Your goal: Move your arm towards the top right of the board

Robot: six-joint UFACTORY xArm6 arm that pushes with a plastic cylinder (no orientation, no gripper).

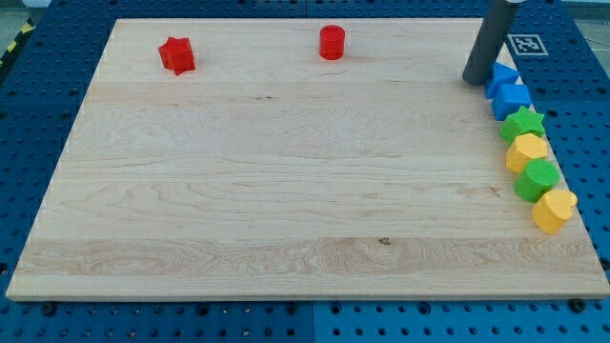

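My dark rod comes down from the view's top right, and my tip rests on the wooden board near its top right corner. It stands just left of a blue block, touching or nearly touching it. Below that block a column runs down the right edge: another blue block, a green star, a yellow block, a green block and a yellow block. A red star lies at the top left. A red cylinder stands at the top middle.
The board lies on a blue perforated table. A black-and-white marker tag sits just off the board's top right corner.
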